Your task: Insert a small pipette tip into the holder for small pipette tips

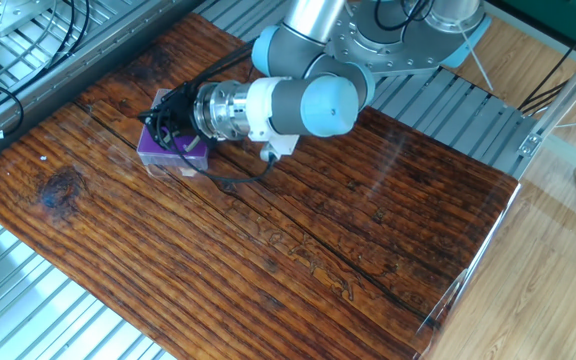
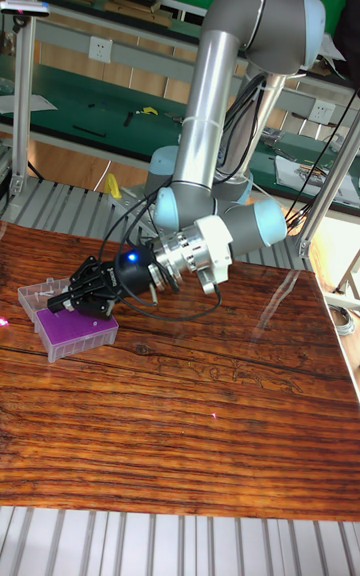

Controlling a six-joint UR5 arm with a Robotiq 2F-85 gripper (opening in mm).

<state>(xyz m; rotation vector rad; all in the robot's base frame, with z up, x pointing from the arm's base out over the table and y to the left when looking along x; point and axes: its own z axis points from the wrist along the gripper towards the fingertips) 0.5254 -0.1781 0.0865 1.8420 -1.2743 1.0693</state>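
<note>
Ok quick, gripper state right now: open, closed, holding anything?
Gripper: closed. It is over the purple-topped holder, but the fingers are too dark and small to show any pipette tip.

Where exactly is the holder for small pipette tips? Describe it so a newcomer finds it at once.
Start from the dark wooden table and follow the grey and blue robot arm down to its black pincer. Directly under the pincer, near the table's far left part in the tall fixed view, sits the holder for small pipette tips. It is the only purple-topped clear box on the wood.
</note>
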